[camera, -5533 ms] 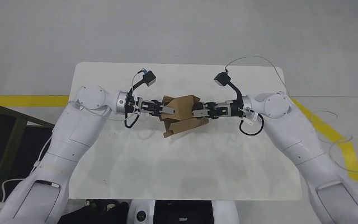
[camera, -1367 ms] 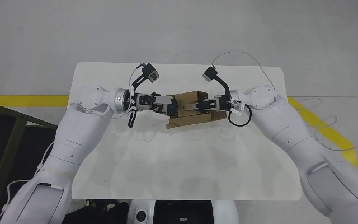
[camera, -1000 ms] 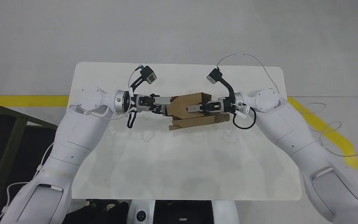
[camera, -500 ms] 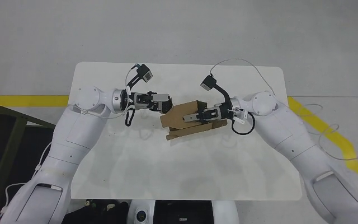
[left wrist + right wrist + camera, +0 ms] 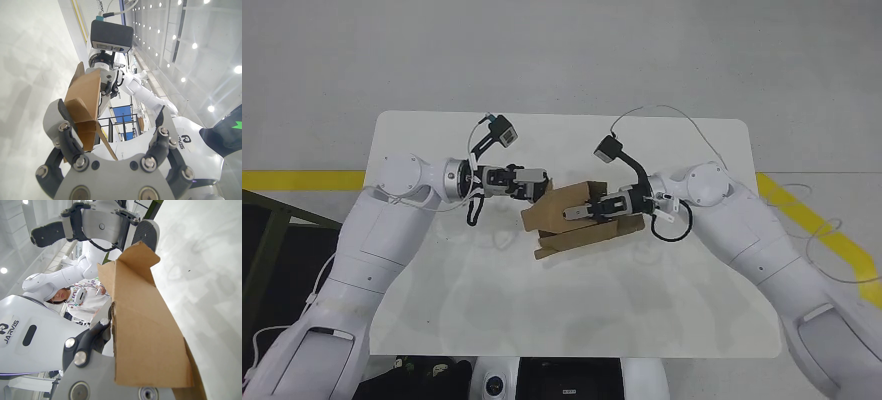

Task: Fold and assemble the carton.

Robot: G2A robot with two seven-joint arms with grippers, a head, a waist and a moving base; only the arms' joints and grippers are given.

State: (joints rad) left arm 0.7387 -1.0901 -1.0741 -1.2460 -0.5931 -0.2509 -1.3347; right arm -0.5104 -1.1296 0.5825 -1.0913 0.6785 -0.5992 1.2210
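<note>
The carton (image 5: pixel 550 205), brown and only half formed, is held tilted over the middle of the white table (image 5: pixel 542 310). It is set between the two claws, which are pointed at each other.

The right gripper (image 5: pixel 570 212) is closed on one of the carton's long walls. In the right wrist view the cardboard is seen running straight out from the claw's base and pressed flat against one finger (image 5: pixel 88 336). The other finger is hidden behind the panel, so the clamp is probably firm, though only one side of it can be checked. At the far end of that wall, well ahead of the right claw's fingertips, an end flap is bent outward. A lower flap is spread out beneath the right claw, on the side toward the robot.

The left gripper (image 5: pixel 111 108) is spread wide and nothing is grasped by it. The near end of the carton is taken in between its fingers. A folded corner of cardboard is seen close against one dark pad (image 5: pixel 63 111), while the opposite finger is kept well apart from the cardboard. Beyond the left claw's fingertips, the carton's wall is seen leading up to the right claw, with one of that claw's fingers laid along the panel.
</note>
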